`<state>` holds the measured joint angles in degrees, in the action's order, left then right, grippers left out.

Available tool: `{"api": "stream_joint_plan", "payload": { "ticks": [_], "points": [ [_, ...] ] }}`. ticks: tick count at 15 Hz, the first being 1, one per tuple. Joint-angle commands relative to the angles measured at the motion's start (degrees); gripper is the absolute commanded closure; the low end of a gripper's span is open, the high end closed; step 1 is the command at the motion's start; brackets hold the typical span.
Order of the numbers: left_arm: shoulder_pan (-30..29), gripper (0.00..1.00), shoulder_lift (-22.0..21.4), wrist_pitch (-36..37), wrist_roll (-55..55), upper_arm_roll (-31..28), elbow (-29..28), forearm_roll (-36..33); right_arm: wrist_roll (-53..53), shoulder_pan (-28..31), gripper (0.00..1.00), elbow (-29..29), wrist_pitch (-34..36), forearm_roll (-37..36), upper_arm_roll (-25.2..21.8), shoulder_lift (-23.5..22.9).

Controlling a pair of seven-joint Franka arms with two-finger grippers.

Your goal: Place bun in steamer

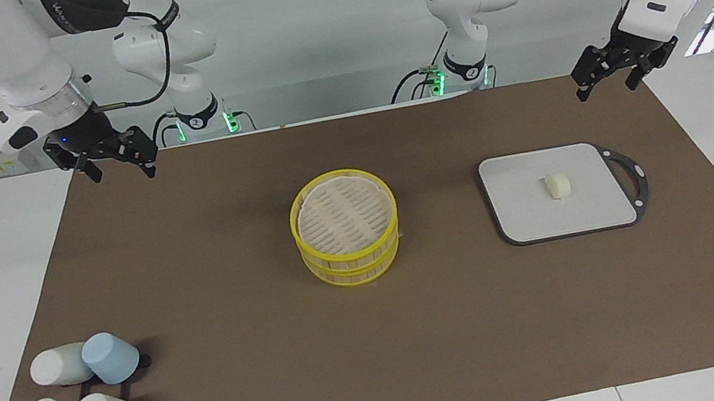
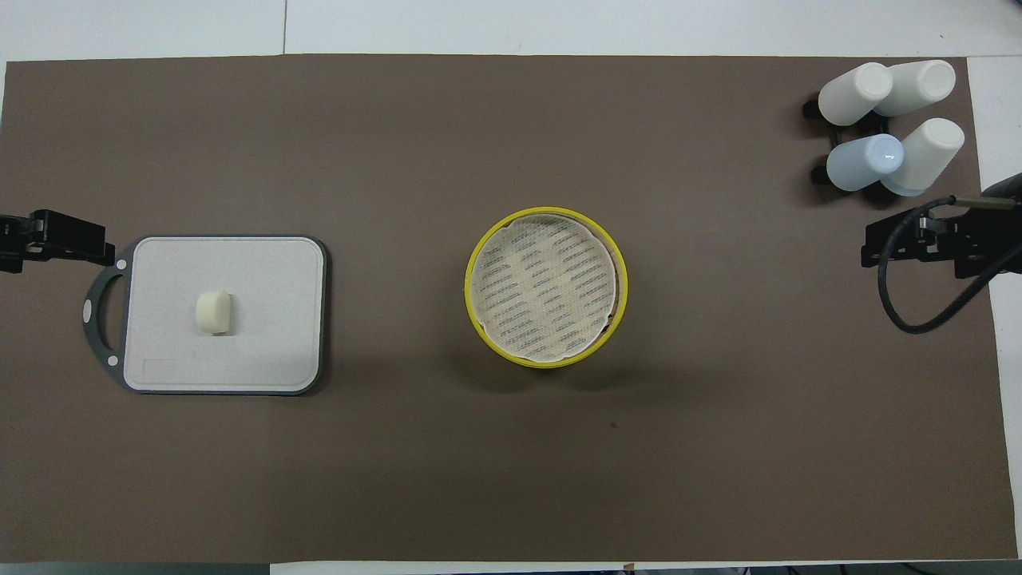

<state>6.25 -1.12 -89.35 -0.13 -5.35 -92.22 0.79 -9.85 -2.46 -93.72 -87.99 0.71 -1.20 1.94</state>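
The bun (image 1: 558,185), a small cream-white lump, lies on the middle of a flat grey board (image 1: 528,214) toward the left arm's end of the table. It also shows in the overhead view (image 2: 213,311) on the board (image 2: 263,319). The steamer (image 1: 353,260), round with yellow rims, stands at the table's middle with a pale woven surface on top; it shows from above too (image 2: 551,363). My left gripper (image 1: 607,86) hangs open and empty in the air near the board's handle (image 2: 80,239). My right gripper (image 1: 120,170) hangs open and empty at its own end (image 2: 894,243).
Several white and pale blue cups (image 1: 83,396) lie on a black rack at the right arm's end, farther from the robots than the steamer; they also show in the overhead view (image 2: 886,120). A brown mat (image 1: 245,360) covers the table.
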Motion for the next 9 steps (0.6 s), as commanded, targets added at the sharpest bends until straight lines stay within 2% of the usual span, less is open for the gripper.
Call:
{"api": "stream_joint_plan", "payload": {
  "ticks": [1, 4, 6, 8, 9],
  "points": [
    [0.17, 0.0, -1.78, -1.96, 0.21, -0.45, -2.7, 0.79, 1.5, 0.61, 0.0, -1.47, -1.39, 0.43, 0.41, 1.04],
    [0.25, 0.0, -2.14, -2.75, 0.66, -0.45, -3.23, 0.79, 1.5, 0.08, 0.0, -1.55, -2.0, 0.61, 0.84, 0.87],
    [0.26, 0.0, -2.14, -2.67, 0.66, -0.45, -3.23, 0.79, 0.28, -3.41, 0.0, 0.02, -1.84, 2.01, 1.2, -0.7],
    [0.26, 0.0, -2.14, -2.76, 0.66, -0.45, -3.23, 0.79, -8.04, -10.17, 0.0, 5.97, -0.26, 2.37, 1.29, -6.05],
    [0.26, 0.0, -2.14, -2.84, 0.66, -0.45, -3.23, 0.79, -12.61, -14.2, 0.0, 10.62, 0.71, 2.19, 1.2, -10.34]
  ]
}}
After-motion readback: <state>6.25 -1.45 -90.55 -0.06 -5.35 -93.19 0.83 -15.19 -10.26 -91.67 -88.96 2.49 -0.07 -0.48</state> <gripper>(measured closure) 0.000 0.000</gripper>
